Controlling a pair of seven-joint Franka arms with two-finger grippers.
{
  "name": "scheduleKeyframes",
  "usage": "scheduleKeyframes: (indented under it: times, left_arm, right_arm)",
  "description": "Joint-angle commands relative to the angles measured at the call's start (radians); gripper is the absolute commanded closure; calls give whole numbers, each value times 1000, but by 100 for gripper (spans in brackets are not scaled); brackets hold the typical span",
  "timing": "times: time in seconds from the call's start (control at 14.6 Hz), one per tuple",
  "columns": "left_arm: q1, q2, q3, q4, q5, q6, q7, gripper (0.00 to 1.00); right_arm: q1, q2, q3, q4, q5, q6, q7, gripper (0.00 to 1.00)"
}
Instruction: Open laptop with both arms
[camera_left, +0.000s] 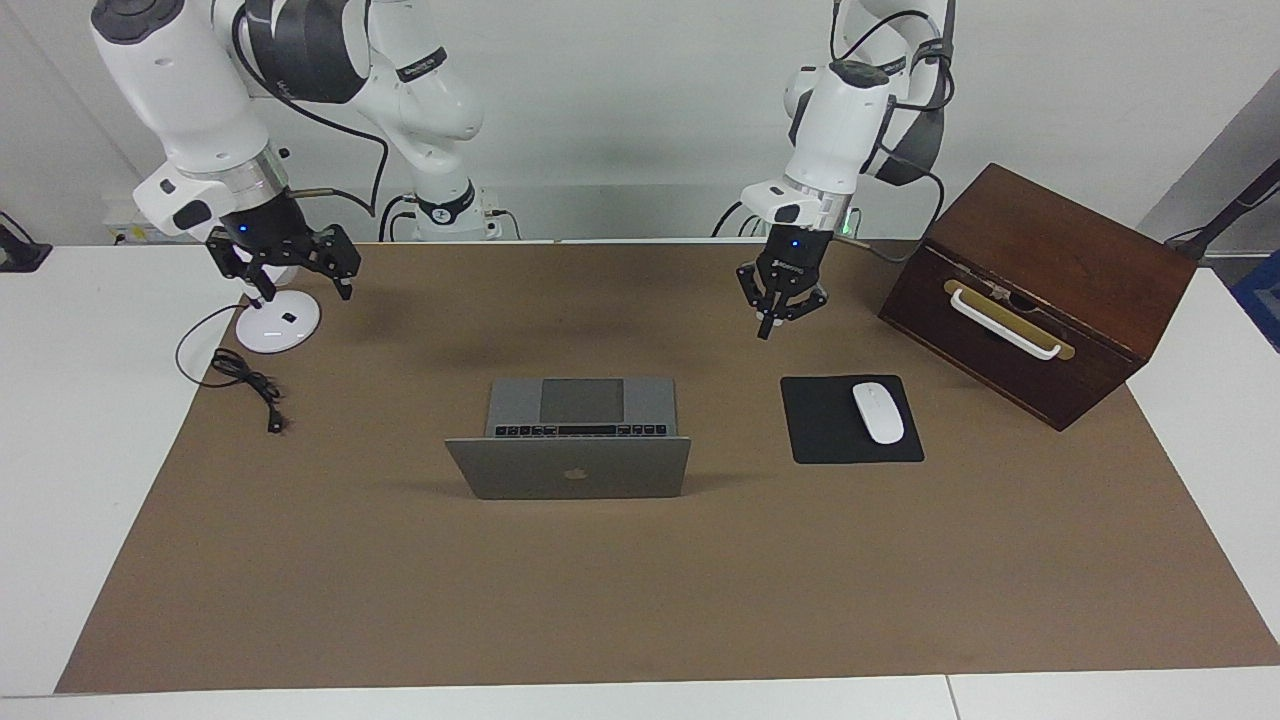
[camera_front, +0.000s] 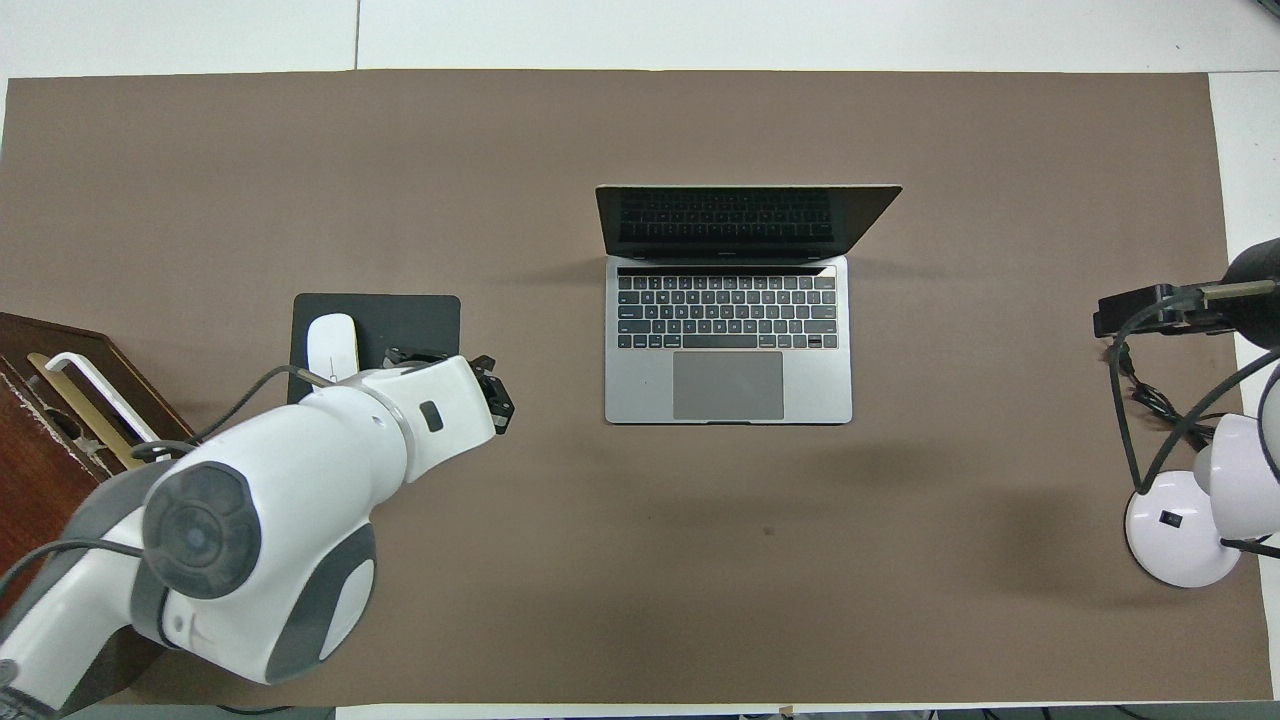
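The silver-grey laptop (camera_left: 568, 468) stands open in the middle of the brown mat, its lid upright with the apple logo facing away from the robots. Its dark keyboard and trackpad show in the overhead view (camera_front: 728, 345). My left gripper (camera_left: 783, 312) hangs in the air over the mat, toward the left arm's end of the table from the laptop and near the mouse pad's nearer edge; it also shows in the overhead view (camera_front: 493, 392). My right gripper (camera_left: 300, 288) is open and empty, raised near a white round base. Neither gripper touches the laptop.
A black mouse pad (camera_left: 828, 428) with a white mouse (camera_left: 878, 412) lies beside the laptop. A dark wooden box (camera_left: 1035, 290) with a white handle stands at the left arm's end. A white round base (camera_left: 277, 322) and a black cable (camera_left: 250, 385) lie at the right arm's end.
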Motion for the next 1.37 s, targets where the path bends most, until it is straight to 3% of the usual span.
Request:
scheduleKeyframes:
  times: [0.0,0.21,0.27,0.34,0.41,0.75,0.89,1.03,1.3]
  left_arm:
    - [51,-13,-4,44,2,-107,48,100]
    - [139,-39,-7,90,3,-211,79,100]
    - [169,-38,-7,122,3,-254,80,85]
    - [197,-38,-7,144,3,-294,80,48]
    - [217,-39,-7,148,3,-309,76,0]
    - [321,-50,-7,153,3,-312,69,0]
    - [360,-47,-7,179,3,-337,69,0]
    - [396,-29,-9,255,3,-416,68,0]
    - [429,48,-7,418,12,-567,68,0]
  right_arm:
    - [-6,-24,14,-11,-9,28,-23,0]
    - [4,-14,16,60,-1,26,-26,0]
    - [4,-3,16,84,2,17,-26,0]
    - [6,17,16,121,5,0,-26,0]
    - [6,35,16,156,5,-35,-24,0]
    - [6,57,16,219,5,-72,7,0]
    - [6,92,14,293,1,-111,8,0]
    - [6,144,14,389,-12,-196,23,0]
    - [6,157,16,405,-1,-182,34,0]
